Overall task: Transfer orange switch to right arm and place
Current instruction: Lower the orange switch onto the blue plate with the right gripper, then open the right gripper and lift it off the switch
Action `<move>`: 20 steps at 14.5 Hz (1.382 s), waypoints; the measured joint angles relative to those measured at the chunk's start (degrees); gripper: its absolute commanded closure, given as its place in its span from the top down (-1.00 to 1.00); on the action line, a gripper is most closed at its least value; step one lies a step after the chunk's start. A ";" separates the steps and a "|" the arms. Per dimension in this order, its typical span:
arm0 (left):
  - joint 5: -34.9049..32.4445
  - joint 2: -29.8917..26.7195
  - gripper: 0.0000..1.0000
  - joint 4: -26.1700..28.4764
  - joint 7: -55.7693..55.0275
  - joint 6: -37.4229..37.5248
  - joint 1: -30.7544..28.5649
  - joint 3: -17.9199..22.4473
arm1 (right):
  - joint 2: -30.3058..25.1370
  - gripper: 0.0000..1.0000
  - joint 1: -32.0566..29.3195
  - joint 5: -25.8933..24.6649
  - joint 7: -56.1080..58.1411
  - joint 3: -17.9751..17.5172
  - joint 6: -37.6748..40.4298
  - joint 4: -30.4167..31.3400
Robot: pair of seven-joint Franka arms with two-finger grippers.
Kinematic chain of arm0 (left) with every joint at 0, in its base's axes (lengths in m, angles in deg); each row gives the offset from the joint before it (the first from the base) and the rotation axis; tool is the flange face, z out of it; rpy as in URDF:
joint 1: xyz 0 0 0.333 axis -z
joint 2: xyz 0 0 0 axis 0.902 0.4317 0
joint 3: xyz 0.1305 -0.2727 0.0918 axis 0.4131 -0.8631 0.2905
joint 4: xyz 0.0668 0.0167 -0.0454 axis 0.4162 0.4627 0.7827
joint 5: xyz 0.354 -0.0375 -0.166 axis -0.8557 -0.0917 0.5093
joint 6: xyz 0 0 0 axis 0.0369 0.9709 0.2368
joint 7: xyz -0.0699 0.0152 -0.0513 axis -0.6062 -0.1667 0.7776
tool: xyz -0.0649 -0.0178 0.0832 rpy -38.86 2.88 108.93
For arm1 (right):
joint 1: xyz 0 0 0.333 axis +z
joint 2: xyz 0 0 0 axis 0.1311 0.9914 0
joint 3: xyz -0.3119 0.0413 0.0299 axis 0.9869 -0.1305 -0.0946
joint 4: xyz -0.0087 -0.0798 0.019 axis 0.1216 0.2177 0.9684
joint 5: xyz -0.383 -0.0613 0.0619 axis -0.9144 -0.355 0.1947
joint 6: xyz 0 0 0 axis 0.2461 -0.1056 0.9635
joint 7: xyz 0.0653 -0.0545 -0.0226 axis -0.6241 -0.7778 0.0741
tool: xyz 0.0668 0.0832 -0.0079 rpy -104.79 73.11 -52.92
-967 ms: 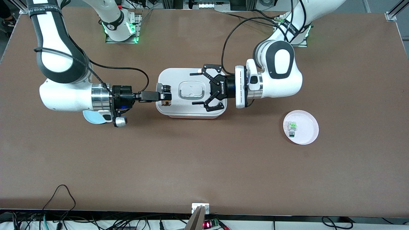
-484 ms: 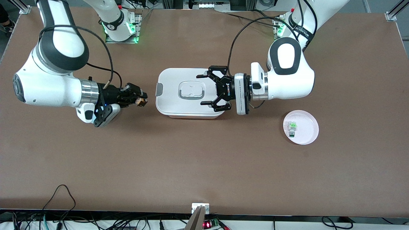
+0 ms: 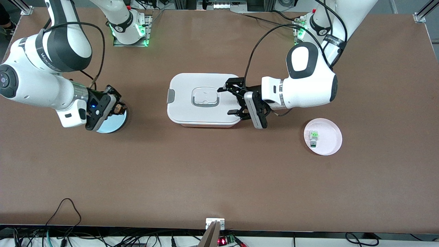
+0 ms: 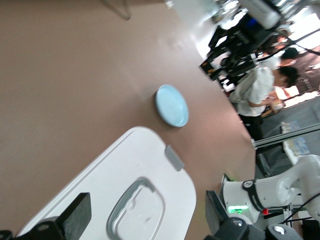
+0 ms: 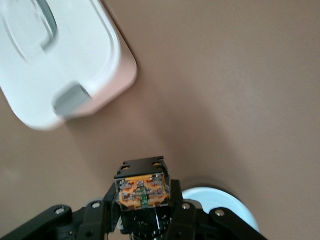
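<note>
Worktop (image 3: 219, 178) carrying a white lidded box (image 3: 202, 99) at centre, a blue plate (image 3: 111, 125) toward the right arm's end, a pink plate (image 3: 331, 137) toward the left arm's end. Left end effector (image 3: 236, 99) spread apart and empty over the box edge, drawing back. Right end effector (image 3: 116, 106) clamped on the orange switch (image 5: 144, 190), poised over the blue plate's rim at about its 2 o'clock. Long axis of switch in line with the fingers, pointing out from the wrist. Next move probably straight down, then release.
</note>
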 measured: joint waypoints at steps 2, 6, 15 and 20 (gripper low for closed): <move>-7.65 0.00 1.00 0.00 -9.66 2.75 0.00 0.63 | -2.03 -0.63 -1.42 -2.48 6.51 0.05 -5.02 5.60; -19.71 -0.11 1.00 -2.22 -22.26 12.71 -0.55 4.63 | -4.83 -0.66 -3.57 -5.76 16.97 0.10 -16.98 17.50; -46.74 -1.10 1.00 -11.78 -38.25 37.09 -1.65 12.16 | 6.63 -0.66 -10.93 -6.06 36.15 0.26 -39.64 27.33; -52.09 -3.72 1.00 -17.73 -43.19 52.28 -1.85 16.31 | 10.34 -0.46 -11.56 -6.06 37.25 0.06 -44.33 27.92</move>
